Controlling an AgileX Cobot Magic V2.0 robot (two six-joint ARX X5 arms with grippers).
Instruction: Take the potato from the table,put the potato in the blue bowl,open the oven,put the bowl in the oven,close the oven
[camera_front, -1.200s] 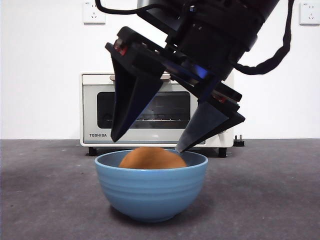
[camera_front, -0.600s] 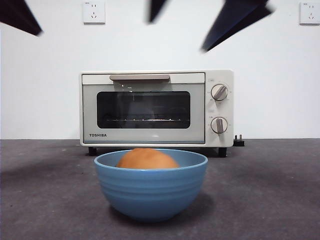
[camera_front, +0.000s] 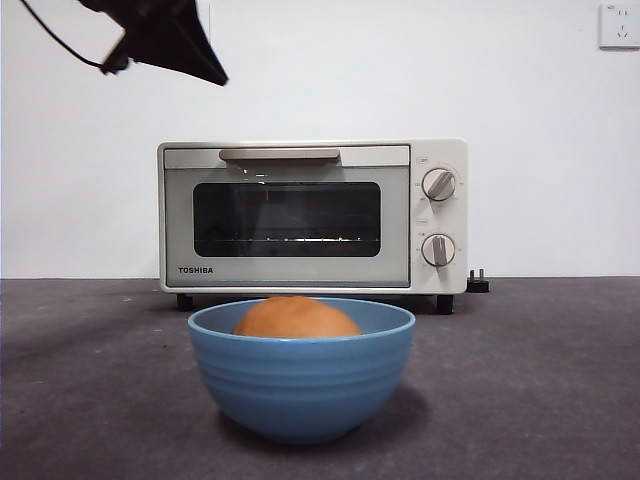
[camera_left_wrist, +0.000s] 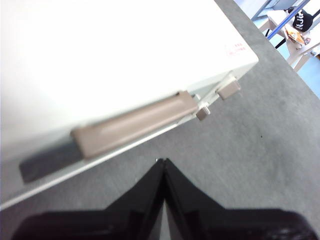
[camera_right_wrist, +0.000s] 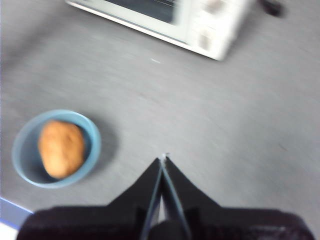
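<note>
Jaws pressed together on both grippers; potato (camera_front: 297, 316) sits in the bowl (camera_front: 301, 375). Left gripper (camera_left_wrist: 164, 162) hovers above the oven handle (camera_left_wrist: 134, 123), upper left of the front view: opening seems next.

The dark grey table (camera_front: 540, 380) carries the blue bowl (camera_front: 302, 385) in front and the oven (camera_front: 312, 215) standing behind it.
</note>
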